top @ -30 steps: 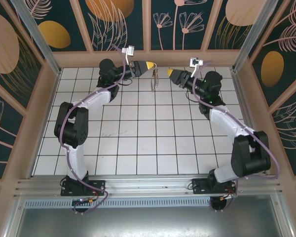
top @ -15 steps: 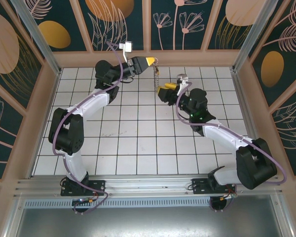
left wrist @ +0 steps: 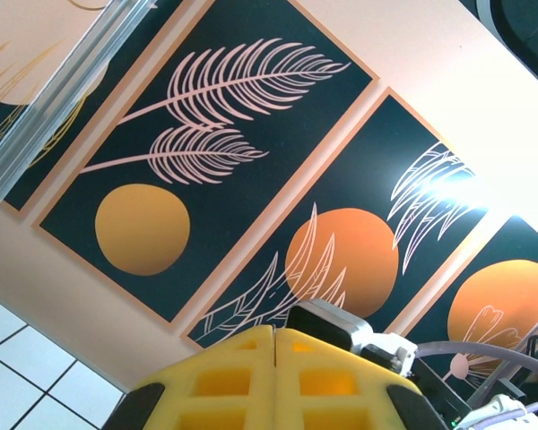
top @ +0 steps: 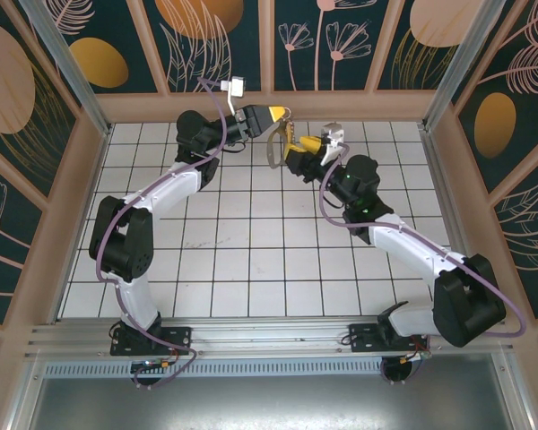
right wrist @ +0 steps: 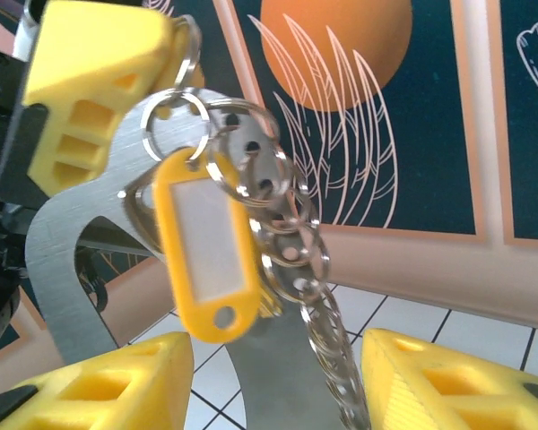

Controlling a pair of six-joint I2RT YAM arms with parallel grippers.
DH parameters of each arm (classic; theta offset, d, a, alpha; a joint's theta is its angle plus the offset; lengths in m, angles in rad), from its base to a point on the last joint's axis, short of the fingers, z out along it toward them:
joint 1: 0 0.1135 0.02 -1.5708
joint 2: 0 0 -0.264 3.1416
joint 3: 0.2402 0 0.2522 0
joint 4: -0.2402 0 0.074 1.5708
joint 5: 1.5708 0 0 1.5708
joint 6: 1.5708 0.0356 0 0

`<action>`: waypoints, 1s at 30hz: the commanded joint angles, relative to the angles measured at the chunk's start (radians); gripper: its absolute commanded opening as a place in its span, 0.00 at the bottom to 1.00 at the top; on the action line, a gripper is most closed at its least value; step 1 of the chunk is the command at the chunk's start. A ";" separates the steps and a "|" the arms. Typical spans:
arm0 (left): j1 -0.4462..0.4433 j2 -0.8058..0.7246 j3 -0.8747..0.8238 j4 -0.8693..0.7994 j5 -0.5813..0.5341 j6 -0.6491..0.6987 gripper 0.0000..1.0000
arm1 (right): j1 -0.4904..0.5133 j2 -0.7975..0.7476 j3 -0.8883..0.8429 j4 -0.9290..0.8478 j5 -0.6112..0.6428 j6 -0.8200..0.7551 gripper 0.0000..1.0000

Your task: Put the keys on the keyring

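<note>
My left gripper (top: 276, 117) is raised near the back wall, and its yellow pads (left wrist: 251, 376) are pressed together. In the right wrist view its fingers (right wrist: 99, 63) pinch a silver ring at the top of the keyring (right wrist: 282, 224). The keyring (top: 273, 148) is a hanging bunch of a curved grey metal strip, several linked silver rings and a yellow tag (right wrist: 202, 237). A bit of gold metal, maybe the key (right wrist: 267, 306), peeks from behind the tag. My right gripper (right wrist: 278, 390) is open just below the bunch, with the rings dangling between its fingers (right wrist: 448, 376). From above, this gripper (top: 290, 154) sits beside the bunch.
The white tiled floor (top: 251, 251) lies below both arms. The tan ledge of the back wall (top: 269, 106) runs close behind the grippers. Aluminium posts (top: 63, 63) stand at the corners, and purple cables (top: 188, 166) run along the arms.
My right gripper swung in from the right and moved close to the hanging keyring. The left gripper stayed roughly in place, still holding the bunch.
</note>
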 commanded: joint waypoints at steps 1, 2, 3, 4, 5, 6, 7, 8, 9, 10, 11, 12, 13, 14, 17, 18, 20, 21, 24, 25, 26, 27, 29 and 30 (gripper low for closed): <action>-0.009 -0.016 0.005 0.031 -0.013 0.016 0.00 | 0.021 -0.042 0.024 0.023 0.039 -0.046 0.52; -0.010 -0.015 0.005 0.031 -0.012 0.016 0.00 | 0.033 -0.045 0.026 0.023 0.050 -0.052 0.53; -0.012 -0.013 0.005 0.032 -0.012 0.016 0.00 | 0.036 -0.047 0.028 0.023 0.058 -0.057 0.53; -0.014 -0.012 0.005 0.031 -0.014 0.016 0.00 | 0.039 -0.049 0.031 0.021 0.066 -0.061 0.52; -0.014 -0.011 0.005 0.029 -0.014 0.016 0.00 | 0.042 -0.050 0.032 0.021 0.072 -0.065 0.52; -0.016 -0.009 0.007 0.030 -0.016 0.016 0.00 | 0.046 -0.052 0.035 0.021 0.080 -0.071 0.52; -0.015 -0.010 0.007 0.030 -0.015 0.016 0.00 | 0.048 -0.052 0.039 0.019 0.086 -0.075 0.52; -0.017 -0.009 0.008 0.028 -0.015 0.016 0.00 | 0.048 -0.050 0.045 0.017 0.091 -0.079 0.51; -0.018 -0.010 0.008 0.027 -0.016 0.017 0.00 | 0.049 -0.049 0.049 0.019 0.097 -0.083 0.49; -0.018 -0.009 0.008 0.025 -0.018 0.017 0.00 | 0.049 -0.046 0.055 0.020 0.099 -0.085 0.48; -0.019 -0.008 0.008 0.025 -0.018 0.017 0.00 | 0.051 -0.043 0.063 0.015 0.101 -0.087 0.47; -0.019 -0.008 0.008 0.024 -0.018 0.017 0.00 | 0.051 -0.039 0.073 0.010 0.101 -0.091 0.46; -0.021 -0.008 0.007 0.024 -0.018 0.018 0.00 | 0.051 -0.036 0.079 0.009 0.104 -0.094 0.45; -0.022 -0.010 0.007 0.024 -0.018 0.019 0.00 | 0.052 -0.033 0.085 0.008 0.105 -0.097 0.45; -0.023 -0.011 0.003 0.022 -0.018 0.022 0.00 | 0.052 -0.023 0.103 -0.002 0.112 -0.107 0.44; -0.025 -0.011 0.004 0.020 -0.017 0.021 0.00 | 0.052 -0.021 0.108 -0.003 0.115 -0.109 0.44; -0.025 -0.011 0.004 0.021 -0.016 0.021 0.00 | 0.052 -0.014 0.116 -0.007 0.121 -0.117 0.44; -0.026 -0.011 0.004 0.021 -0.016 0.021 0.00 | 0.051 -0.011 0.121 -0.013 0.121 -0.121 0.43; -0.026 -0.011 0.003 0.020 -0.016 0.023 0.00 | 0.051 0.003 0.140 -0.037 0.118 -0.139 0.36; -0.026 -0.011 0.004 0.019 -0.016 0.024 0.00 | 0.052 0.005 0.140 -0.041 0.119 -0.142 0.34; -0.027 -0.012 0.004 0.018 -0.016 0.025 0.00 | 0.051 0.005 0.140 -0.045 0.118 -0.146 0.29; -0.026 -0.013 0.005 0.018 -0.017 0.025 0.00 | 0.051 0.003 0.136 -0.050 0.112 -0.149 0.24; -0.026 -0.013 0.002 0.017 -0.019 0.031 0.00 | 0.052 -0.004 0.124 -0.055 0.094 -0.152 0.12; -0.026 -0.013 0.004 0.016 -0.020 0.033 0.00 | 0.052 -0.011 0.116 -0.058 0.086 -0.152 0.05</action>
